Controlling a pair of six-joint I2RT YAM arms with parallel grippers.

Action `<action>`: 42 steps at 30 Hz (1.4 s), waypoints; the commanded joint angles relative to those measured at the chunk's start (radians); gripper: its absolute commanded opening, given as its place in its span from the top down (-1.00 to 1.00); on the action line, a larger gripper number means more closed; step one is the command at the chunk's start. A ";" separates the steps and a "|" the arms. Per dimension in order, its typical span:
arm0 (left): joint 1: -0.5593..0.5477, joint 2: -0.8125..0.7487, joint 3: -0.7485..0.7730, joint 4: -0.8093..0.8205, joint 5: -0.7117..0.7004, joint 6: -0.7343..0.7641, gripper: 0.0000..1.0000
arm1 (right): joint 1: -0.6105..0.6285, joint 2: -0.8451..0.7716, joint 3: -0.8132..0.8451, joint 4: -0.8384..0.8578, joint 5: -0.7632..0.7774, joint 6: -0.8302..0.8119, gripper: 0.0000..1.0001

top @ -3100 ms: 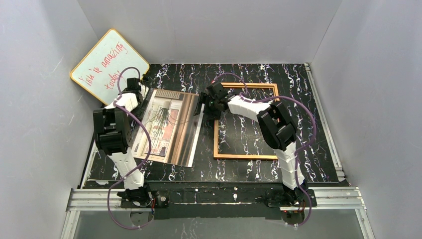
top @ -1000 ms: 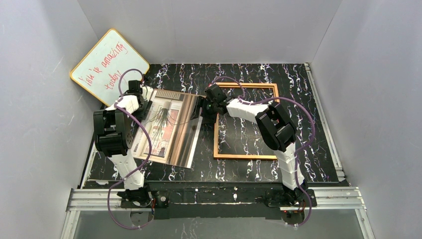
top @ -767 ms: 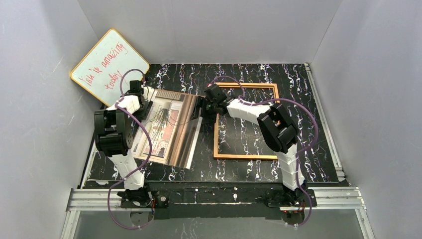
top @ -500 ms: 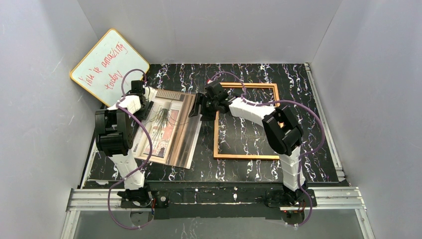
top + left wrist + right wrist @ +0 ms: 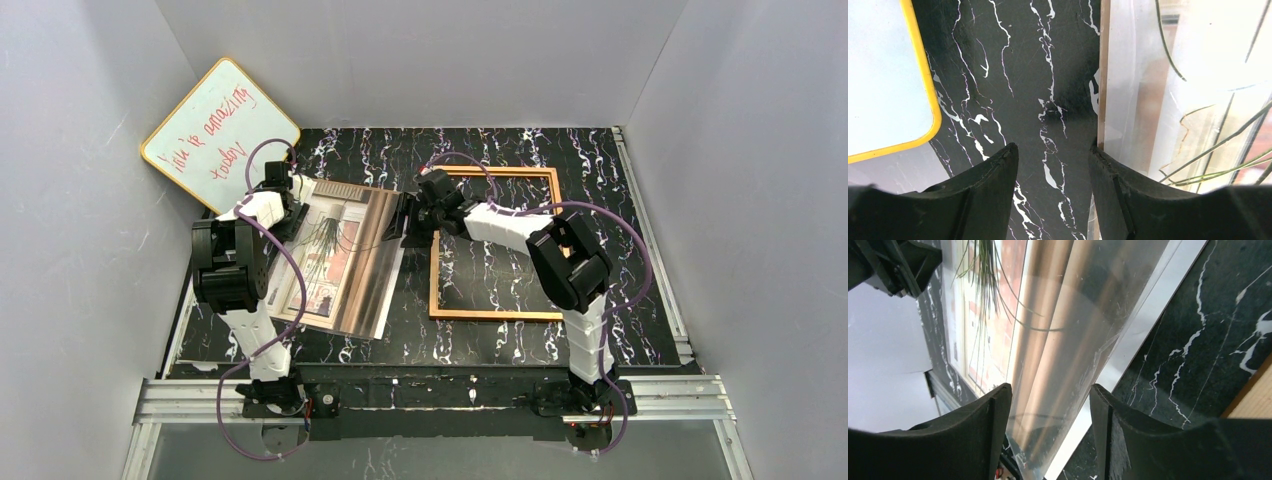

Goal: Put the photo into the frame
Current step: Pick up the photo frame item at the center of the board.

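The photo point(image 5: 335, 255), a room scene with curtains and a spiky plant, lies left of centre with a clear sheet over it. The orange-brown frame point(image 5: 495, 315) lies flat to its right, with table showing through it. My left gripper point(image 5: 290, 200) is open at the photo's far left edge; in the left wrist view point(image 5: 1053, 147) its right finger point(image 5: 1128, 195) touches that edge of the photo point(image 5: 1198, 100). My right gripper point(image 5: 405, 222) is open at the far right corner; in the right wrist view point(image 5: 1050, 390) its jaws stand either side of the clear sheet point(image 5: 1083, 315) over the photo point(image 5: 993, 300).
A yellow-edged whiteboard point(image 5: 220, 130) with red writing leans in the back left corner, close behind the left gripper; its edge shows in the left wrist view point(image 5: 923, 90). Grey walls enclose the black marbled table point(image 5: 600, 160). A frame rail point(image 5: 1255, 405) lies just right of the right gripper.
The right gripper has turned and risen at the photo's far right corner. The left gripper has edged slightly right and to the front. The photo has barely shifted.
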 commanded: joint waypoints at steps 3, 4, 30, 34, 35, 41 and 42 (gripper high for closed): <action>-0.024 0.074 -0.068 -0.173 0.123 -0.026 -0.05 | -0.011 -0.107 -0.110 0.476 -0.225 0.177 -0.30; -0.023 0.074 -0.068 -0.174 0.123 -0.025 -0.05 | -0.015 -0.112 -0.119 0.514 -0.237 0.198 -0.30; -0.011 0.042 0.194 -0.394 0.141 -0.012 -0.50 | -0.097 -0.096 0.066 0.148 -0.221 0.025 0.97; -0.016 0.045 0.361 -0.493 0.181 -0.024 -0.81 | -0.220 -0.149 0.110 0.007 -0.352 -0.043 0.97; -0.026 0.045 0.393 -0.515 0.197 -0.028 -0.85 | -0.265 -0.164 0.117 -0.039 -0.380 -0.071 0.97; -0.227 0.046 0.456 -0.557 0.190 -0.058 -0.90 | -0.453 -0.319 0.119 -0.416 -0.362 -0.305 0.97; -0.260 0.051 0.466 -0.557 0.202 -0.073 -0.90 | -0.490 -0.340 0.102 -0.453 -0.346 -0.326 0.97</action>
